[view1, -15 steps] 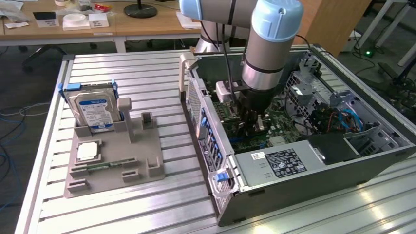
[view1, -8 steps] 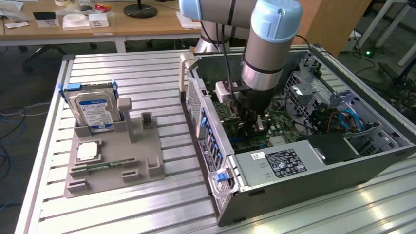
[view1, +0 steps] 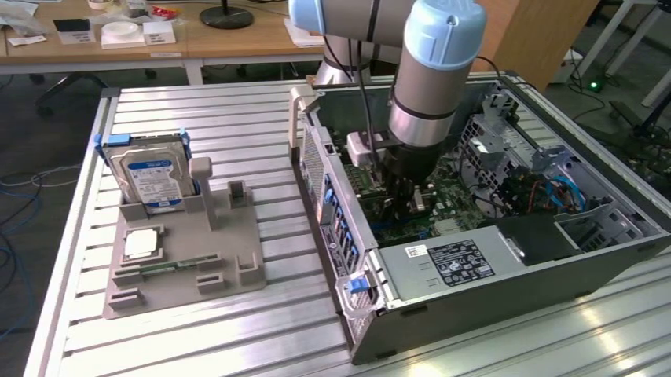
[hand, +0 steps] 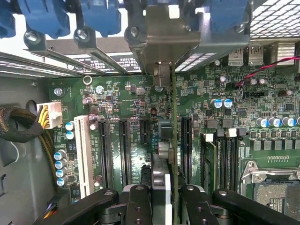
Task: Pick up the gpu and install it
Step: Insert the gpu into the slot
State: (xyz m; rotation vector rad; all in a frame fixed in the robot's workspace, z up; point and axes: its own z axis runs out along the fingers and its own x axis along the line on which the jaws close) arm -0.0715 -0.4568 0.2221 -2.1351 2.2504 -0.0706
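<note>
One card is in the grip now: the claw (hand: 161, 194) is closed on the gpu (hand: 172, 117), which it holds on edge, low inside the open computer case (view1: 587, 259), just above the green main board (hand: 122, 101). In the wrist view the thin edge of the card runs along the gap between two long black slots (hand: 186, 143), and its metal end bracket (hand: 161, 40) stands up against the back wall of the case, under the blue clips (hand: 101, 16). I cannot tell if the card already sits in a slot. To do this step well, I think the card should stay upright and parallel to the slot, and the push should go straight down, with the bracket going cleanly into its opening. Several things stand close: small round capacitors (hand: 220, 103), memory sticks (hand: 211, 154) on one side, and a red wire (hand: 267, 70) further off. On the surface (view1: 210, 338) outside the case, a grey holder (view1: 178, 267) carries a hard drive (view1: 152, 177), well apart from the work.
</note>
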